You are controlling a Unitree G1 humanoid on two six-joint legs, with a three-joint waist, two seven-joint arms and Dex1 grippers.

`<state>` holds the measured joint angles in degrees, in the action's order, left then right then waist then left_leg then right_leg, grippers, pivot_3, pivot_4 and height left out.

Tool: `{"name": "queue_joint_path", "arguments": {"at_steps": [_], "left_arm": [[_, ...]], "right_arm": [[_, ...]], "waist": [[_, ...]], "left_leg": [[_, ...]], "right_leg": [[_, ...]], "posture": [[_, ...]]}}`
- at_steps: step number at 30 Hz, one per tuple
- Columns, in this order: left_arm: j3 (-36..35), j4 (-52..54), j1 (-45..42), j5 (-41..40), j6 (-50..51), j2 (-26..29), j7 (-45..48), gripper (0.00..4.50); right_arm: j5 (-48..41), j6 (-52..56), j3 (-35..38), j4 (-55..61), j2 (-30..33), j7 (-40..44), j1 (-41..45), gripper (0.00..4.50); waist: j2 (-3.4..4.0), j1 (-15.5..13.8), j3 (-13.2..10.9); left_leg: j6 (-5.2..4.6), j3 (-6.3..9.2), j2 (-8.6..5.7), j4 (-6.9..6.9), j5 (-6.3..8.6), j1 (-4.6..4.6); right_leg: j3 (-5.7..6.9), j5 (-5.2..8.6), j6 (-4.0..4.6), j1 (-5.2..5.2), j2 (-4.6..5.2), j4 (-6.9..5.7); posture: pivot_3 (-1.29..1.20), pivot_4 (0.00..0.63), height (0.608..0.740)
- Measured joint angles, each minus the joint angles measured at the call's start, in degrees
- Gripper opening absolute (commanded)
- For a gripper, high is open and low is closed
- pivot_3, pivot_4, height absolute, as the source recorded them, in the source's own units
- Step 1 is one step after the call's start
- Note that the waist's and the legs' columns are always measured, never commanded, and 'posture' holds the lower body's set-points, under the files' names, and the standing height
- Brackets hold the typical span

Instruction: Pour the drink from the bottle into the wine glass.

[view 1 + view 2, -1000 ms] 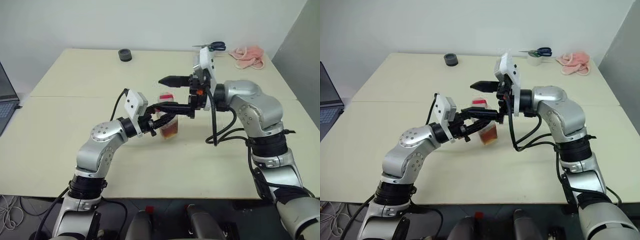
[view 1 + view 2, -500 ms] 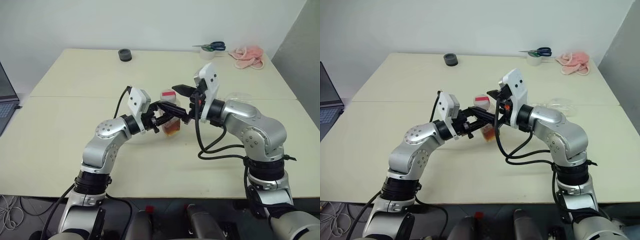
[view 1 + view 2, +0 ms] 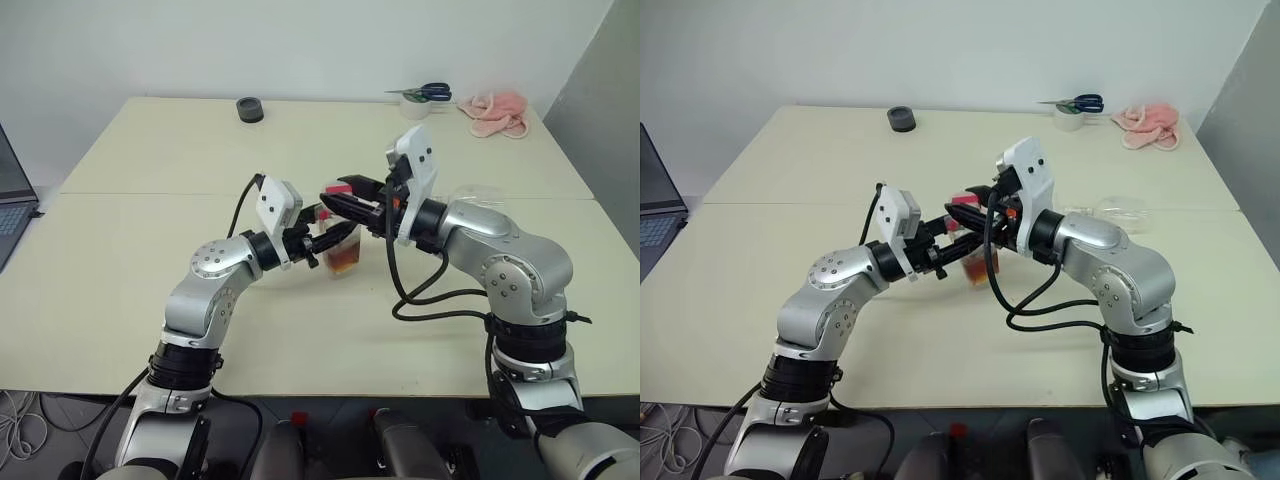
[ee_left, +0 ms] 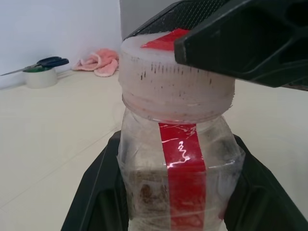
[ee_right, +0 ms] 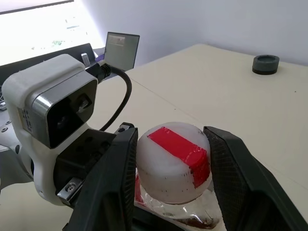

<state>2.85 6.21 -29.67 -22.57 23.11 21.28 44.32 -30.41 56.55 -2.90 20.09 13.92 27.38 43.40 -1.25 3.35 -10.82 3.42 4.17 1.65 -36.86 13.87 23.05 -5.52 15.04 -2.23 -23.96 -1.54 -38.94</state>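
Step in hand: uncapping the bottle point(image 3: 341, 243), held above the worktop point(image 3: 150, 230) mid-scene.
Left end effector point(image 3: 322, 229): clamped on the bottle body from 9 o'clock.
Right end effector point(image 5: 169, 161): fingers flanking the white, red-taped cap point(image 5: 174, 160), seemingly in contact.
Doing it well: squeeze square on the cap, twist about the neck, keep the body still.
Bottle axis: near upright, cap at 12 o'clock.
Drink point(image 3: 343, 262): amber, low in the bottle.

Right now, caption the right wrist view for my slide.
Right gripper clamps the bottle cap; left gripper holds the body.
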Motion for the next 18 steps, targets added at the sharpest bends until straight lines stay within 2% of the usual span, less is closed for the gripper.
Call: {"name": "queue_joint_path", "arguments": {"at_steps": [4,7,14,18], "left_arm": [[0.2,0.0,0.2,0.1,0.1,0.0,0.0,1.92],[0.2,0.0,0.2,0.1,0.2,0.2,0.0,1.92],[1.0,0.5,0.7,0.1,0.7,1.0,0.3,1.91],[1.5,1.2,0.8,0.1,1.2,1.0,0.1,1.91]], "right_arm": [[0.3,-2.4,-1.6,-1.6,2.3,2.3,0.5,1.81],[0.5,-6.7,-3.2,-6.2,4.8,8.3,2.2,1.81],[2.7,-26.3,-6.9,-33.0,8.5,37.6,10.9,1.81],[5.1,-34.3,-8.0,-45.0,8.4,48.5,16.3,1.81]], "waist": [[0.00,0.0,0.0],[0.00,0.0,0.0],[0.00,0.2,0.0],[0.00,0.2,0.0]], "left_leg": [[0.00,-0.01,0.00,-0.01,0.00,0.01],[0.00,-0.03,0.00,-0.01,0.00,0.00],[-0.01,-0.06,0.02,-0.01,0.00,-0.02],[-0.01,-0.06,0.02,0.01,0.00,-0.01]], "right_leg": [[-0.01,0.00,0.00,-0.01,0.00,0.00],[-0.01,0.00,0.00,-0.01,-0.01,0.01],[-0.01,-0.01,0.01,-0.01,-0.03,0.02],[-0.02,-0.15,0.25,-0.03,-0.02,0.01]], "posture": [[0.00,0.150,0.740],[0.00,0.150,0.740],[0.00,0.150,0.740],[0.00,0.150,0.740]]}}
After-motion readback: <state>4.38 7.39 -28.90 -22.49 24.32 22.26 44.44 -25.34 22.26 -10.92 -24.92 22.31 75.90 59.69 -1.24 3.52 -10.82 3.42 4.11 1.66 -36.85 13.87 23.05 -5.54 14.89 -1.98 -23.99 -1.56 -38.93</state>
